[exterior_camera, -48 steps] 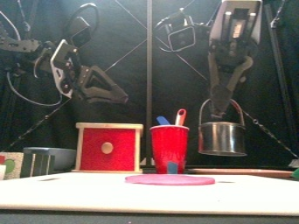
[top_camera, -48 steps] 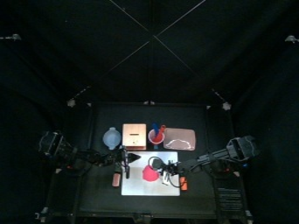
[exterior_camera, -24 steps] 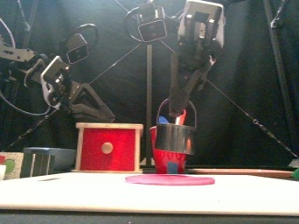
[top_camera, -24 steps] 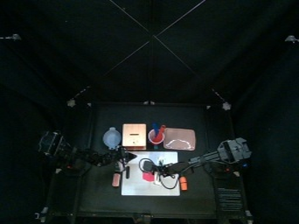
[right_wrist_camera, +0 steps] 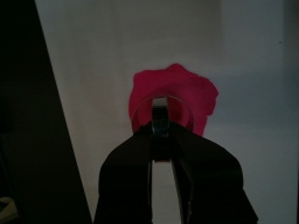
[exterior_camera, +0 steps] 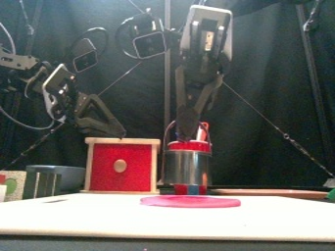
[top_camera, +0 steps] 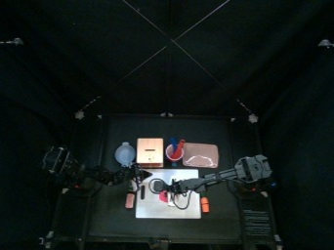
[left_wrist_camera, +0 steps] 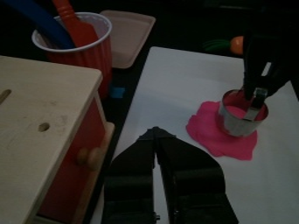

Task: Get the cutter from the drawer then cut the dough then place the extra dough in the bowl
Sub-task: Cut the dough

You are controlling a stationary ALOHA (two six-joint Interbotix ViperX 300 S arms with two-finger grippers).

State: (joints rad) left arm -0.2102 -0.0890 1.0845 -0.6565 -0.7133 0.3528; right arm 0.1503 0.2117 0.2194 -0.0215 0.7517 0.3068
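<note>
You've got one cutter (exterior_camera: pixel 190 167), one dough disc (exterior_camera: pixel 191 202), one wooden box (exterior_camera: pixel 121 165), one bowl (top_camera: pixel 125 153), one red cup (left_wrist_camera: pixel 73 51), two toy knives (left_wrist_camera: pixel 41 22), one pink tray (top_camera: pixel 201 152), one white board (top_camera: pixel 185 206).

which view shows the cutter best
Left wrist view: the cutter shows rim and wall, over the dough. Front view gives its side, top view a speck, right wrist view shows its handle and far rim beyond the fingers.

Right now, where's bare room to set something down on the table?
Free: front strip of the white board, between the dough and the front edge of the table. Crowded: the back row of bowl, wooden box, red cup, pink tray; right gripper holds the cutter over the dough.
</note>
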